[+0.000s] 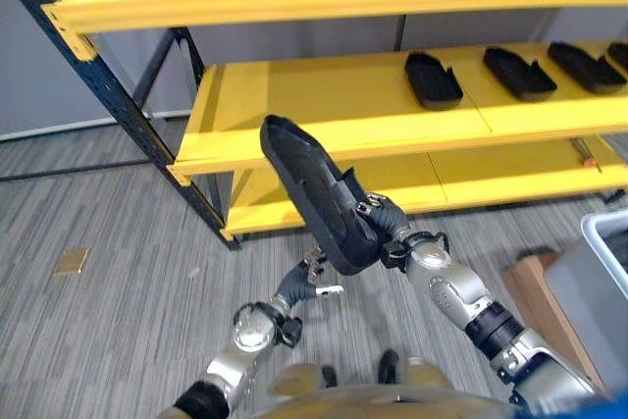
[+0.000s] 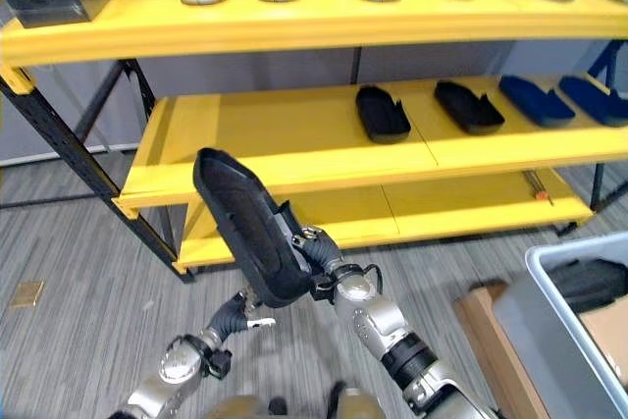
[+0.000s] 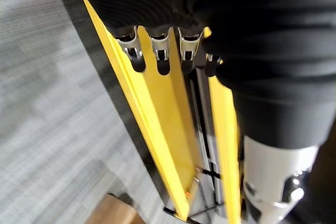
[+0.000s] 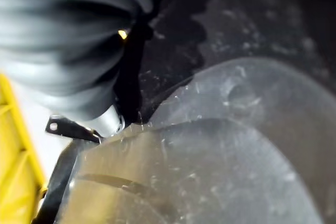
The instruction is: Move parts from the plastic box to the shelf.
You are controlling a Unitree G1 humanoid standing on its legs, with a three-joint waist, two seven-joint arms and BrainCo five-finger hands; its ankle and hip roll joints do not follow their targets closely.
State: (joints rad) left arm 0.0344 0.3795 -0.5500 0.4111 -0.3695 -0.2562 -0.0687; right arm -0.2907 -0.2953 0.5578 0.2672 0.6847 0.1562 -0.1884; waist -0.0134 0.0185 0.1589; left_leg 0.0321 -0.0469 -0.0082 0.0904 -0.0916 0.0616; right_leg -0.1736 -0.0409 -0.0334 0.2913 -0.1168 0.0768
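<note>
Left hand [image 1: 306, 280] is held up well above the floor, fingers loosely straight, holding nothing. Right of it, my right hand [image 1: 385, 226] is clamped on the base of a long black part [image 1: 309, 191], raised and tilted in front of the yellow shelf [image 1: 324, 105]. I judge I should level it, carry it over the bare middle board and set it down flat, left of the four similar parts [image 1: 433, 79]. It looks matte, rigid, boat-shaped with a rim. At far right sits the grey plastic box [image 2: 549, 287].
</note>
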